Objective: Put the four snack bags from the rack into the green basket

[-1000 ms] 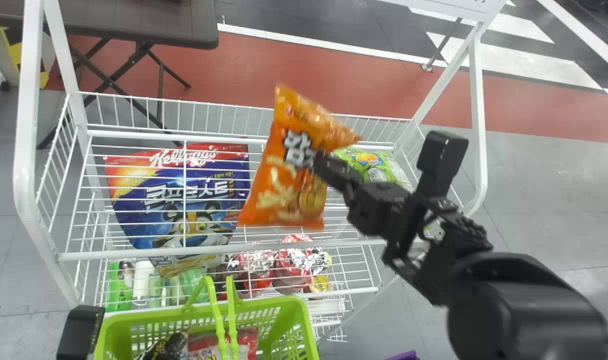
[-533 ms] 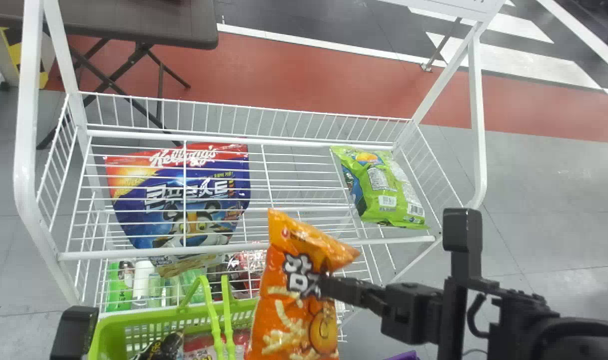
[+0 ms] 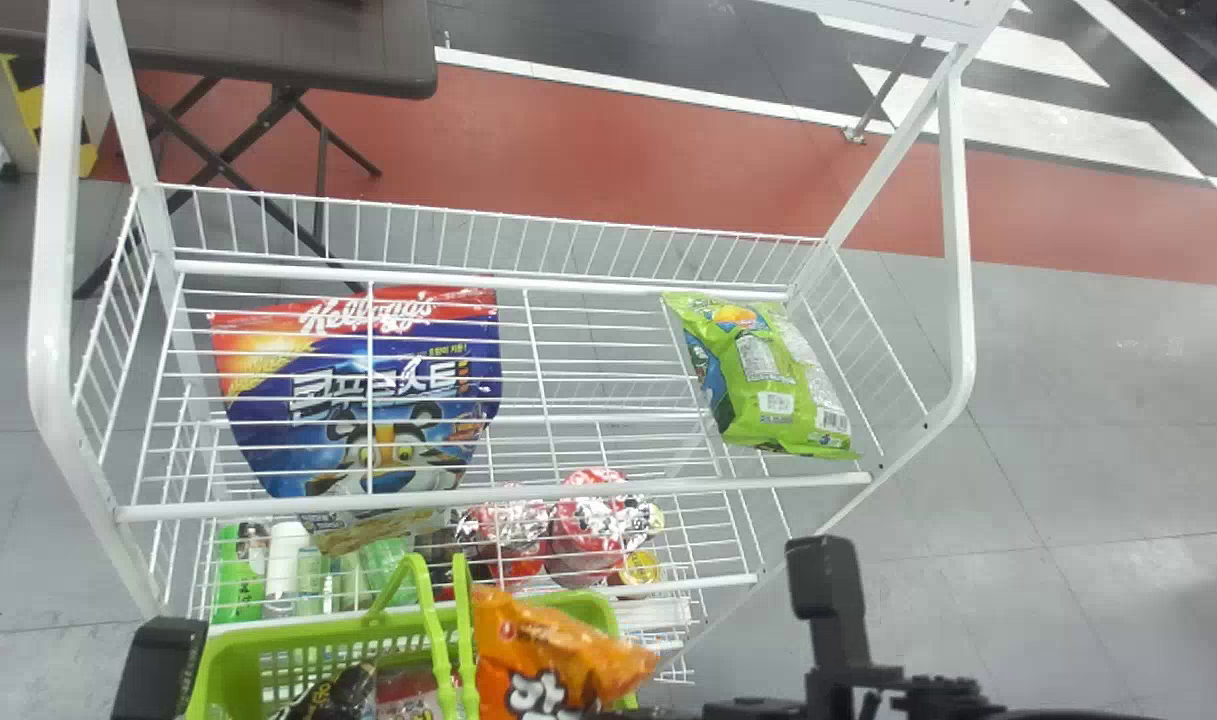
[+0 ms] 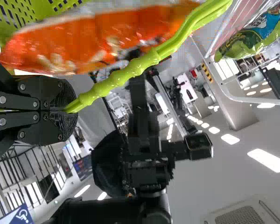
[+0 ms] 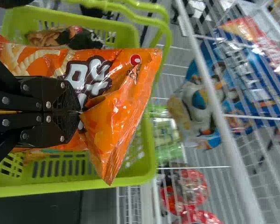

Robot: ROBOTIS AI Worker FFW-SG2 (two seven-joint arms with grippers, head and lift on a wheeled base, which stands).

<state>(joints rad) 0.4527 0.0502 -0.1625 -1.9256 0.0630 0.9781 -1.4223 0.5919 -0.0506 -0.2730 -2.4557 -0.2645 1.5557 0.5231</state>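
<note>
Grey floor [image 3: 1088, 400] was spread beneath the white wire rack [image 3: 668, 487]. Nearest, the handles [image 4: 116, 81] of the green basket [image 5: 84, 184] were gripped by the left gripper [image 4: 69, 110], its jaws clenched on them, presumably so that the basket would be steadied as weight was dropped in. By those handles, over the basket's opening, the orange bag [image 5: 119, 119] was pinched part-way along its length by the jaws of the right gripper [image 5: 79, 111], probably so that its bulk could be let down between the walls (a crumpled top end seemed a fair price). A dark bag [image 3: 338, 692] and a red bag [image 3: 408, 692] were held inside the basket, where room would be needed beside them. Farther off, on the rack, the blue cereal bag [image 3: 398, 400] was laid left and the green bag [image 3: 768, 385] right; the latter was judged likelier to be wanted next, being snack-sized.
</note>
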